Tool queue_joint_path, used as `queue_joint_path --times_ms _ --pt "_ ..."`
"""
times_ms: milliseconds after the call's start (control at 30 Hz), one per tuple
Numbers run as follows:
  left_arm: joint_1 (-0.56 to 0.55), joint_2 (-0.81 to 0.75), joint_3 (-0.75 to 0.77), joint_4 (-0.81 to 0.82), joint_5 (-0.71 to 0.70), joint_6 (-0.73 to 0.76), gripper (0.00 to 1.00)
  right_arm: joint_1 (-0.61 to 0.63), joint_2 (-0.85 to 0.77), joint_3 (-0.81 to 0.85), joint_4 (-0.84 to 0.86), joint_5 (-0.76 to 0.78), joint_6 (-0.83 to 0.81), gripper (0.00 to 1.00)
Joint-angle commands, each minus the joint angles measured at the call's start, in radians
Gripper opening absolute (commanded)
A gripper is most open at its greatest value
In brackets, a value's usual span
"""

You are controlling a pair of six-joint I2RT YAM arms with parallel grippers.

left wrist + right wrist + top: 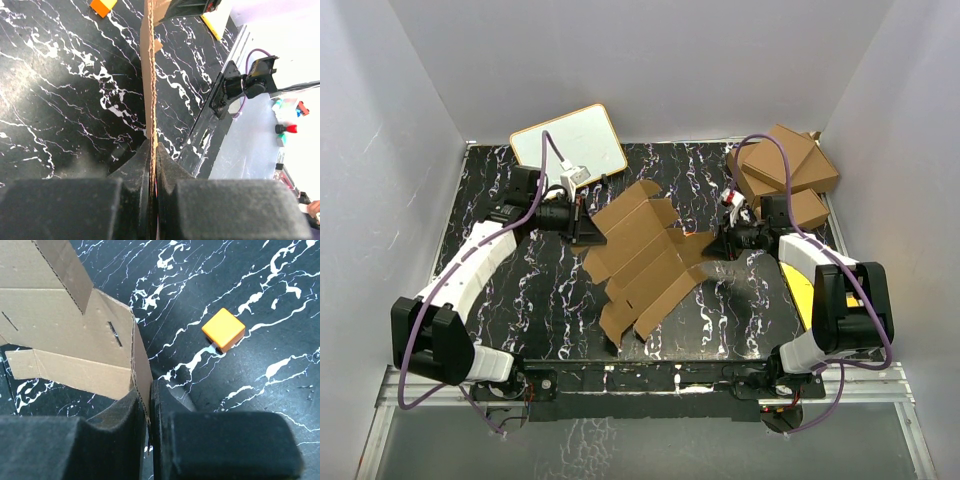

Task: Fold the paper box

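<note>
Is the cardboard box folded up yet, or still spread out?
Spread out, not folded. The paper box is an open sheet, flaps splayed, no walls closed; the left gripper and right gripper each pinch an edge.

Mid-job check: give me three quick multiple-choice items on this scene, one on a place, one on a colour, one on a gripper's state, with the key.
1. Where on the table do the stacked brown cartons sit?
A. back left corner
B. near edge, centre
C. back right corner

2. What colour is the small cube near the right gripper?
A. orange
B. green
C. blue

3. How does the left gripper stand to the paper box?
A. open above it
B. shut on its edge
C. open beside it

Key:
1 C, as the top view shows them at the far end by the right wall.
2 A, as the right wrist view shows it orange on the black marble.
3 B, as the left wrist view shows the cardboard edge clamped between its jaws.
</note>
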State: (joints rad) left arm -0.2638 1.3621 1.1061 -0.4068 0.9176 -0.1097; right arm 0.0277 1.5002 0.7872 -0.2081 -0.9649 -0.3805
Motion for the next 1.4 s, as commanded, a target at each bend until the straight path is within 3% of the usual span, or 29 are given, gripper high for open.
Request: queue_joint_path --times_ms 0,333,500,900,1000,1100,1367 --pt "0.01 0.012 0.111 -0.074 0.048 0.12 0.0 0.0 -0.004 0.026 0.155 -0.051 0.037 0.12" --pt "-0.036 0.066 0.23 -0.186 -0.044 0.205 0.0 0.077 0.047 -0.046 0.686 -0.038 0.242 0.11" --pt "-0.058 0.095 0.169 -0.177 -0.072 0.209 0.0 0.114 0.111 -0.068 0.738 0.0 0.262 0.12" --pt "-0.068 0.111 0.086 -0.083 -0.109 0.15 0.0 0.117 0.07 -0.044 0.454 -0.019 0.02 0.16" --pt "-0.068 0.112 0.09 -0.095 -0.123 0.168 0.0 0.115 0.064 -0.004 0.34 -0.005 -0.046 0.28" --pt "-0.068 0.116 0.099 -0.106 -0.126 0.18 0.0 0.114 0.061 0.07 0.249 0.021 -0.076 0.36" --pt "-0.068 0.117 0.123 -0.123 -0.13 0.193 0.0 0.115 0.168 0.359 -0.092 0.063 -0.118 0.37"
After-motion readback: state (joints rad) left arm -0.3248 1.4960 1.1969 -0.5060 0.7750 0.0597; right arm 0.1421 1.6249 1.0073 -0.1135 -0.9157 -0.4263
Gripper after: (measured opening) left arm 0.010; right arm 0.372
